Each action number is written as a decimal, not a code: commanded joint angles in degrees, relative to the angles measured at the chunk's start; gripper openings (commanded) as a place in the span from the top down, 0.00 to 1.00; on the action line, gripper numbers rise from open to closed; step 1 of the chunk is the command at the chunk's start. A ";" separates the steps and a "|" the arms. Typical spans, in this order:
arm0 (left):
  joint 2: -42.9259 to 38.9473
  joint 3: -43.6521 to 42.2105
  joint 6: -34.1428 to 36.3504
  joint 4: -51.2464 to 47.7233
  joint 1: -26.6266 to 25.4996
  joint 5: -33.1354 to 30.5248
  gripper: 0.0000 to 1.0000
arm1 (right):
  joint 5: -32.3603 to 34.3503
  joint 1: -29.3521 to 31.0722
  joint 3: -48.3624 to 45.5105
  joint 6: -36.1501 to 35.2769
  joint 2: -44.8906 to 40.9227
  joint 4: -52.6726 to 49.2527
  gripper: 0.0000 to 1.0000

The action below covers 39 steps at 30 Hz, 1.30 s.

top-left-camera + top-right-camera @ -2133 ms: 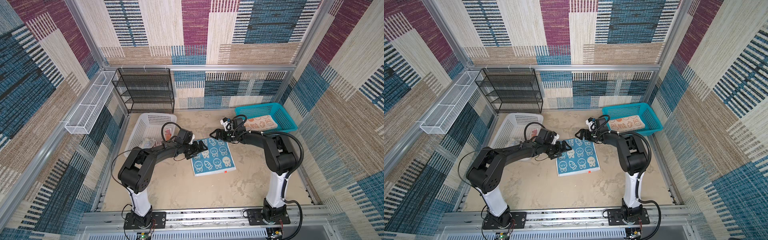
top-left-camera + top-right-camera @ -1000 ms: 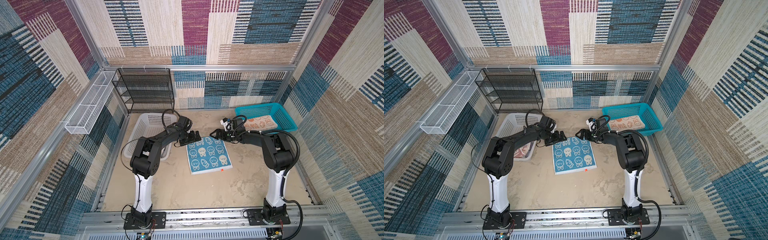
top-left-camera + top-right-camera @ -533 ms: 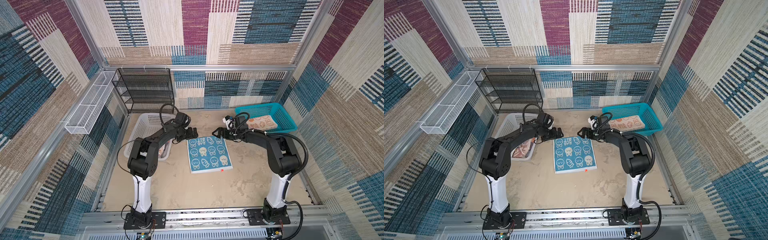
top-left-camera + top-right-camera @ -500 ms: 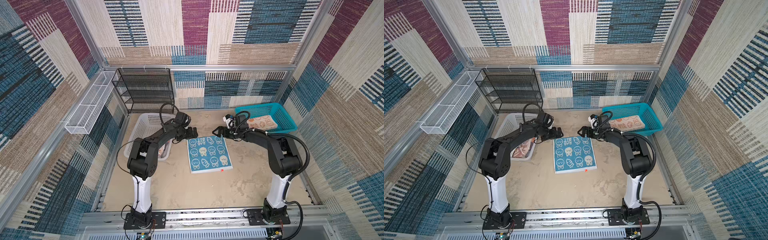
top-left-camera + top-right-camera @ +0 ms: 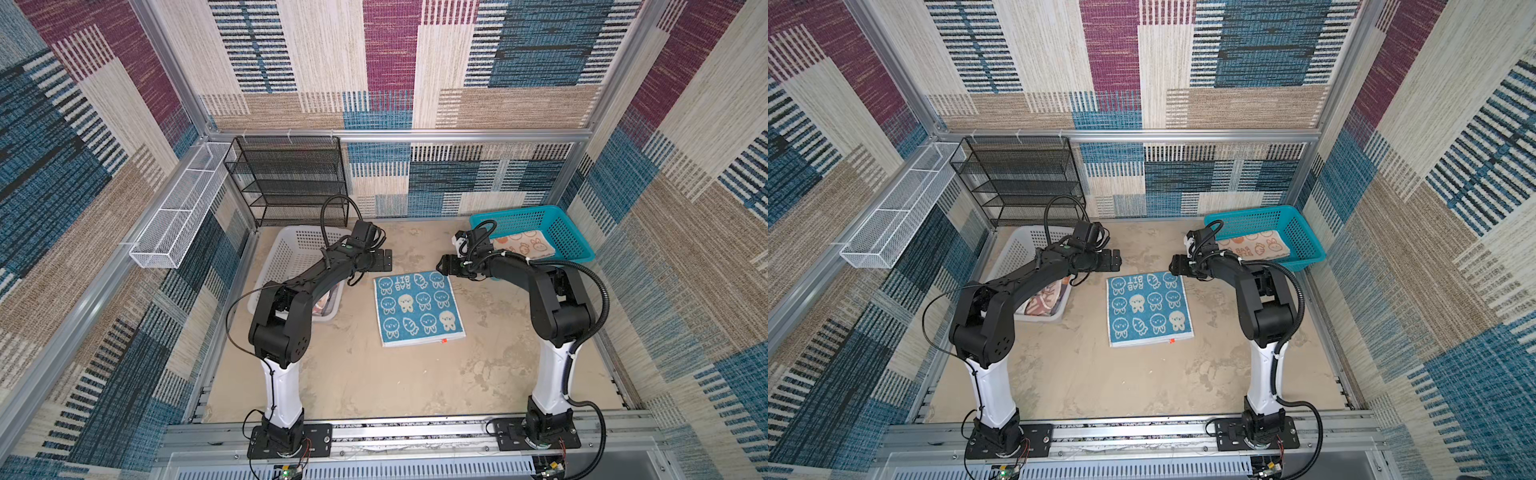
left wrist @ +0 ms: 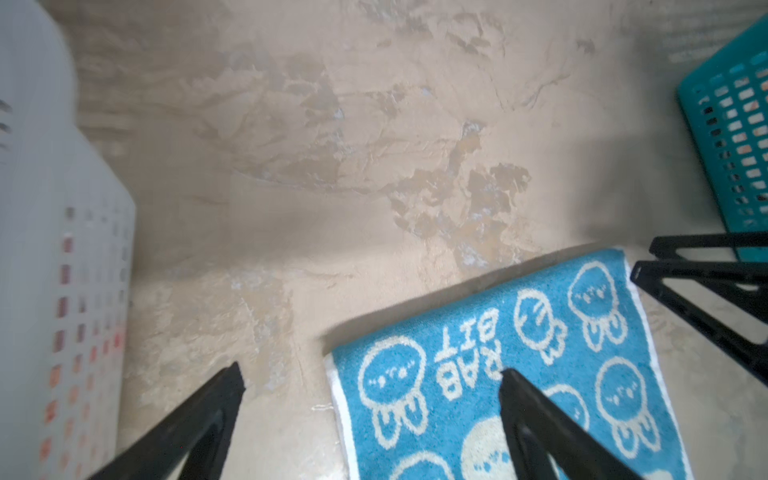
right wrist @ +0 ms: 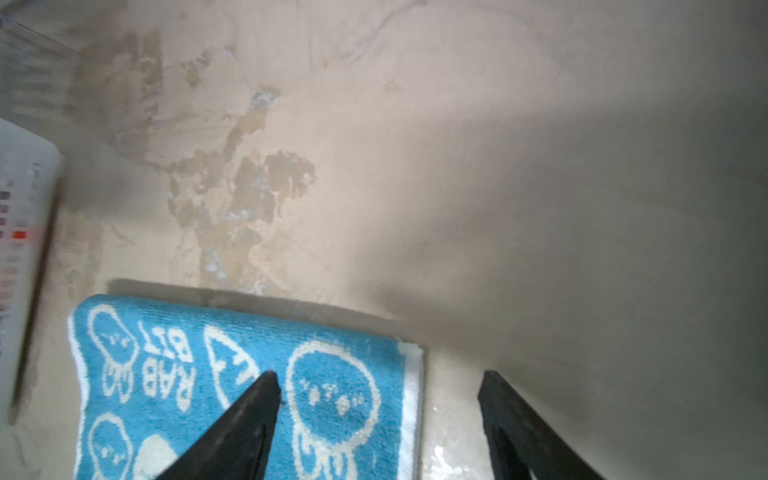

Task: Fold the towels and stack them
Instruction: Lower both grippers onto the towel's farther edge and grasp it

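Two towel corners straddled: left tool, right tool (both spread).

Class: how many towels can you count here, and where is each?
3. A blue rabbit towel lies flat on the table; a cream-and-orange towel sits in the teal basket; a third towel shows partly in the white basket. More may hide beneath.

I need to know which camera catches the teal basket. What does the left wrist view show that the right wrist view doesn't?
Only the left wrist view shows the teal basket, and the right claw seen from outside. Each wrist view shows a white-edged corner of the blue towel between that claw's own spread fingers. Both show the towel's RAB BIT lettering, the white basket and the bare tabletop.
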 commanded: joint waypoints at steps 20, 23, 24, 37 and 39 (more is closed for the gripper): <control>0.65 2.23 -1.49 4.33 3.46 13.10 0.01 | 0.72 0.10 -2.91 -2.30 2.41 1.98 0.69; 0.78 2.12 -1.85 3.56 3.46 14.97 0.01 | -0.06 0.16 -4.15 -2.07 2.22 2.99 0.71; 0.91 1.79 -2.29 3.63 3.39 15.72 0.01 | -0.17 0.16 -4.50 -1.99 2.35 3.28 0.71; 2.04 -5.16 -5.44 3.07 3.09 22.14 0.00 | -0.43 0.16 -4.65 -1.25 2.78 3.92 0.93; 3.73 -3.29 -4.58 0.92 3.10 23.17 0.04 | -0.41 0.16 -4.56 -1.35 2.83 3.87 0.94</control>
